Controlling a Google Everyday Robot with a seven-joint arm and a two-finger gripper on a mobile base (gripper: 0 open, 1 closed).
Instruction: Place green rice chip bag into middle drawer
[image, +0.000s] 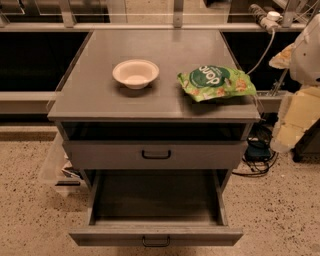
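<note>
Flanking green rice chip bag (216, 83), jaws hang right; middle drawer (155, 200) empty.

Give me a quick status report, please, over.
End effector beside cabinet right edge, apart from green rice chip bag. Bag lies on cabinet top, right of cream bowl. Middle drawer open, nothing blocking.

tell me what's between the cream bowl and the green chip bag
Nothing: bare cabinet top separates bowl and green rice chip bag in the camera view. The gripper is off the cabinet's right side.
</note>
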